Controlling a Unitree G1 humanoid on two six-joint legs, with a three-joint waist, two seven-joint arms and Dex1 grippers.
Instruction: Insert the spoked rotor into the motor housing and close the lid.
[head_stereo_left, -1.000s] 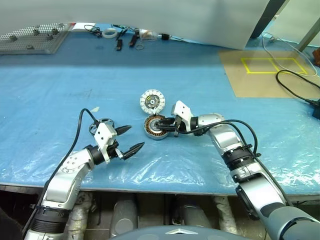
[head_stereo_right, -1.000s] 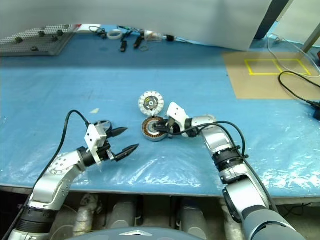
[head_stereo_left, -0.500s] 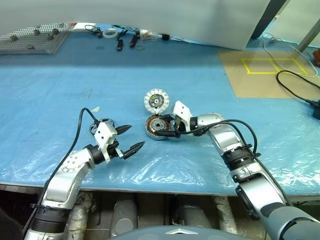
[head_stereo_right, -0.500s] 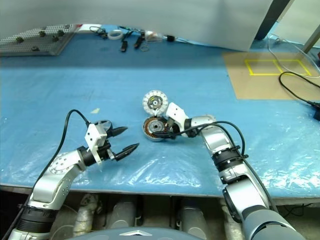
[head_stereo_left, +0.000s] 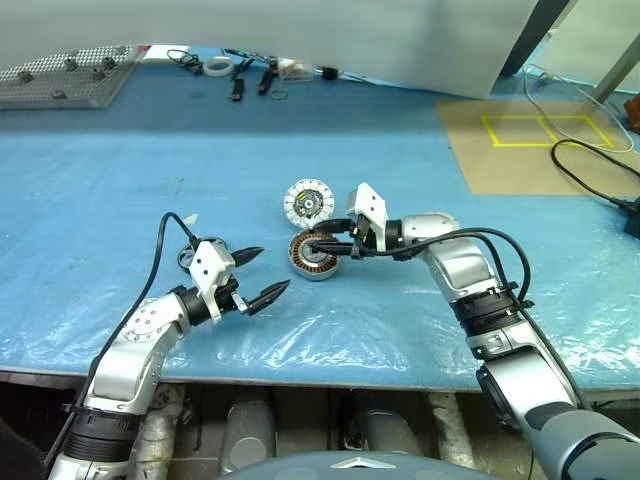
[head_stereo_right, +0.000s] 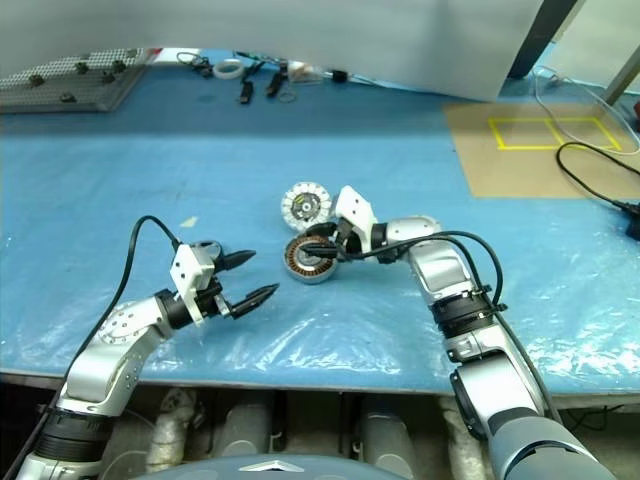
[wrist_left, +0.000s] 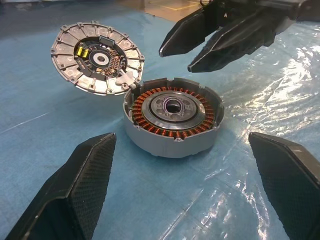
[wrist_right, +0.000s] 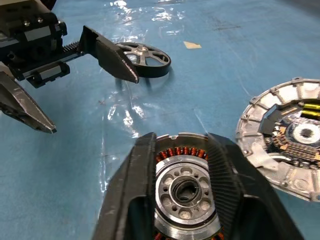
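Lifting off the motor housing (head_stereo_left: 314, 255), the right end effector (head_stereo_left: 322, 242) is now hovering just above its open top, where a second ago it was down at the rim. Its two black fingers are standing a little apart, gripping nothing. Meanwhile the lid (head_stereo_left: 307, 201) has shifted slightly on the worktop (head_stereo_left: 120, 160) and is sitting a touch farther from the shell than before, its segmented face up, its near edge just beside the housing's far rim.

No readable writing is showing on any of the parts.

As a container, the housing is holding only its own ring of copper windings and a silver hub with a hole at the centre; the rotor is not in it. The spoked rotor (wrist_right: 143, 58) is lying flat on the plastic-covered worktop, well away from the housing, right behind the left end effector (head_stereo_left: 255, 273). That end effector is waiting level with its fingers spread wide and empty, pointing toward the housing.
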